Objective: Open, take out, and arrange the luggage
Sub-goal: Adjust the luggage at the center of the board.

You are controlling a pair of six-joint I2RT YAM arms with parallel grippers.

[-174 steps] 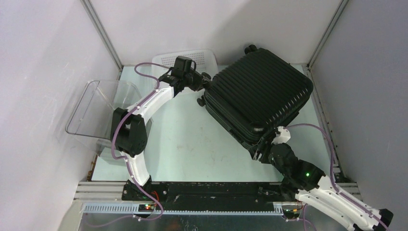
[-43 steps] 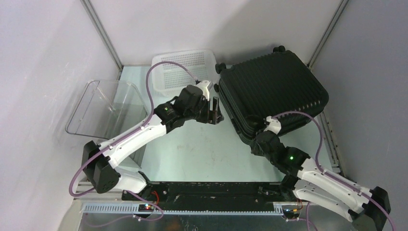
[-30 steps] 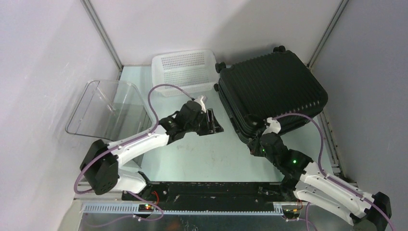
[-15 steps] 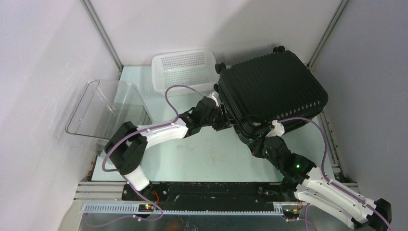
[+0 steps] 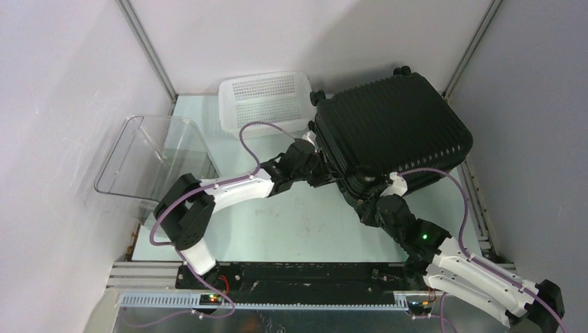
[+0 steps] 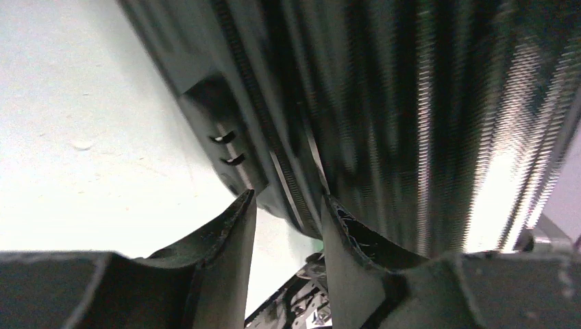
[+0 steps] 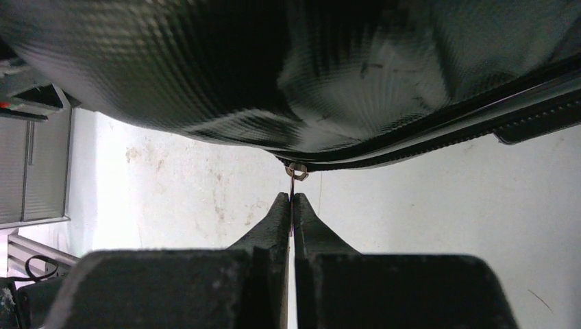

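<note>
Right claw (image 7: 291, 199): clenched tight on the thin metal zipper pull (image 7: 295, 173), right at the near corner of the luggage (image 5: 392, 132), and the pull's tab is pinched flat between the two fingers!
Left claw (image 6: 288, 226): released, fingers (image 6: 229, 253) parted and nothing between them but bare table; it is nosed in low against the luggage's left edge, tips right at the zip seam (image 6: 273, 154). Whether they touch the seam, I cannot tell.
Luggage: lying flat on the far right of the table (image 5: 291, 215), ribbed black shell up, turned at an angle to the table edges, lid down, wheels (image 5: 401, 70) pointing to the far side.
White basket (image 5: 267, 100): on the far side, just left of the luggage, perforated floor showing.
Clear bin (image 5: 149, 156): over on the left edge, well apart from the luggage, behind the left arm's elbow.
Arms: left one reaches across the middle to the luggage's left side; right one comes up from the near right corner.
</note>
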